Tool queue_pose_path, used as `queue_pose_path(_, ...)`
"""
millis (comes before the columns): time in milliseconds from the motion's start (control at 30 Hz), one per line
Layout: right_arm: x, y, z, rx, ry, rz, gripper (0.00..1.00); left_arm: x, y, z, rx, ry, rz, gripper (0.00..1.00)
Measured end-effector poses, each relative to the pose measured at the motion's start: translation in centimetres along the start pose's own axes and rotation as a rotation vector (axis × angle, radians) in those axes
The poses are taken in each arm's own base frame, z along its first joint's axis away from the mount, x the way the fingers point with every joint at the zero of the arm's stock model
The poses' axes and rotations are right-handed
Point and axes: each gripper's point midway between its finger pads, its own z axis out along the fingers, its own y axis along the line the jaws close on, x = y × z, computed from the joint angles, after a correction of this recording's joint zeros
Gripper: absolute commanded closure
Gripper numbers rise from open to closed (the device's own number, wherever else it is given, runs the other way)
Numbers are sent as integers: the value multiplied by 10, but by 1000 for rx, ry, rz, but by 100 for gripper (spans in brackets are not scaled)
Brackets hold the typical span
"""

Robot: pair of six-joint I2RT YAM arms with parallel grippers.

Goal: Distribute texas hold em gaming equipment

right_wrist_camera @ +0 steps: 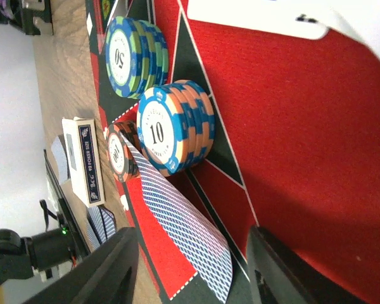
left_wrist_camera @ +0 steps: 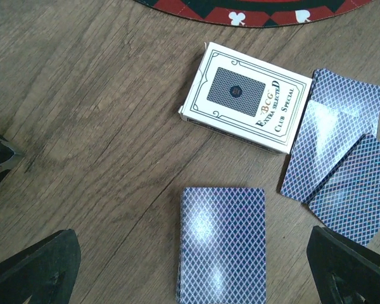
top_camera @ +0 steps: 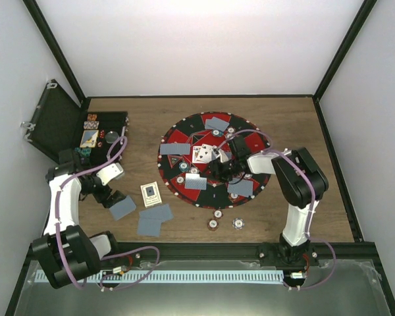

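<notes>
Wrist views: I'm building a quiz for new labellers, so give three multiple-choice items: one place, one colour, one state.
1. Where does the card box lie? A on the mat; B on the wooden table; C in the case.
2. The chip stack marked 10 is: A blue and orange; B black and yellow; C all white.
3. The left tool is: A shut on the box; B shut on a chip; C open above the deck.
B: wood surrounds it; A: its edge stripes; C: fingers wide apart.
</notes>
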Motion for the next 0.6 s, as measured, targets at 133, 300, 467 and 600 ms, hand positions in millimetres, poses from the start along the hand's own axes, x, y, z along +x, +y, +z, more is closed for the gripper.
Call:
queue_pose_path(133,0,-1,6,-8,6,-4,67,0,-1,1,9,0,-5,0)
queue_pose_path(300,0,-4,10,-9,11,6,81,1,-2,1,13,2,-7,0)
queue_pose_path(467,2,-4,13,-20,18,17,90,1,-2,1,13,2,-7,0)
queue_pose_path(600,4,2,14,-53,28,16,96,1,-2,1,12,4,-7,0)
